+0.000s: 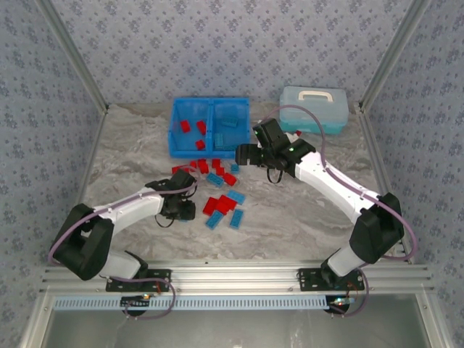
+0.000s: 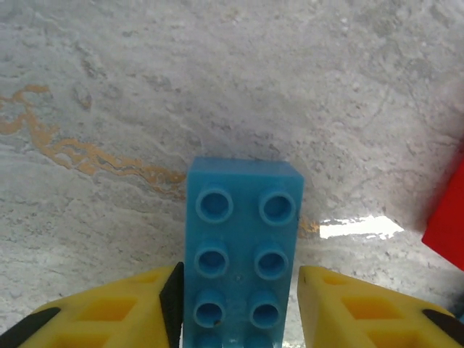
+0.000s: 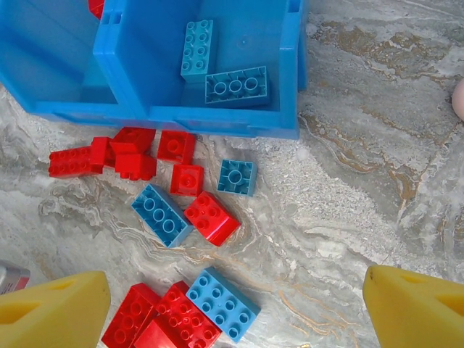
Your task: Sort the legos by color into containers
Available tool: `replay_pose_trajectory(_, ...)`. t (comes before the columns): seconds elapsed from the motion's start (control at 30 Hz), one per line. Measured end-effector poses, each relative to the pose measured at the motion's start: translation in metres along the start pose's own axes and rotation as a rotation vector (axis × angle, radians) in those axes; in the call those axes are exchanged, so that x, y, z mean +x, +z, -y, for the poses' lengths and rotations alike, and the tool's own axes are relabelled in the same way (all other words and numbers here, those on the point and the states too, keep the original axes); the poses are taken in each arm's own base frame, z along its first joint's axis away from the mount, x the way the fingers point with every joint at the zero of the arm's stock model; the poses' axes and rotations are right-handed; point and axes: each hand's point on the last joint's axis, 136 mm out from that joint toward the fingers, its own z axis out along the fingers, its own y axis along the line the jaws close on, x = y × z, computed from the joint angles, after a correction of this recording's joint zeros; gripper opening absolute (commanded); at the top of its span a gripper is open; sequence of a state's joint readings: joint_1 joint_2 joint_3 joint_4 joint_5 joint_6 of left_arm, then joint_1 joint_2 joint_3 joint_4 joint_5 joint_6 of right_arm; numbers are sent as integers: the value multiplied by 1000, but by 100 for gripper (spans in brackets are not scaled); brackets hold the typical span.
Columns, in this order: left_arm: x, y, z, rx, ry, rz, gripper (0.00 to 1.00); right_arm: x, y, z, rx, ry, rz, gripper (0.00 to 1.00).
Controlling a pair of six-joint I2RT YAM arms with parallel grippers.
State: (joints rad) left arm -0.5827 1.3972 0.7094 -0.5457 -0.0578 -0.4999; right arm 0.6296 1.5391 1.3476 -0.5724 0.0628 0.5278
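**Closing on a blue brick**

Left claw [image 2: 239,290] narrowed lengthwise around a light blue brick [image 2: 243,217] lying studs-up on the table [image 2: 217,87]: one pad against its side, the other just beside the opposite side; cannot tell whether squeezed. Right claw [image 3: 235,279] spread wide and holding nothing, above loose bricks [image 3: 188,196], with the bin [image 3: 210,119] just ahead.

Pinch the long sides squarely before lifting. Avoid the red brick [image 2: 446,217] to the left claw's right. Carry to the compartment [image 3: 246,29] holding blue pieces.
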Motion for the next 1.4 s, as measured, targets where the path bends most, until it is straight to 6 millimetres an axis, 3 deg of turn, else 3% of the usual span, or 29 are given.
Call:
replay_pose_trajectory(0.27,-5,0,-3,-20,0,23,30,0,0,0,0,0,0,93)
replay_pose_trajectory(0.4,-6,-2,-2,-17,0,29,28,0,0,0,0,0,1,93)
replay_pose_trajectory(0.5,-14,-17,1,-6,-2,47,28,-1,-2,0,-2,1,6,93)
replay_pose_trajectory(0.57,-34,-40,11,31,-7,108,28,-2,-4,-1,-5,1,10,93)
replay_pose_trajectory(0.77,-117,-131,48,159,-1,387,29,-8,-15,-1,-10,4,42,93)
replay_pose_trajectory(0.9,-178,-159,71,160,22,493,28,-14,-29,-1,-14,13,77,93)
replay_pose_trajectory(1.07,-252,-146,107,149,29,536,27,-15,-41,3,-9,19,102,93)
replay_pose_trajectory(1.23,-313,-100,137,107,42,541,28,-5,-49,13,14,32,99,93)
replay_pose_trajectory(1.4,-347,-45,147,37,57,510,35,0,-51,18,27,40,95,93)
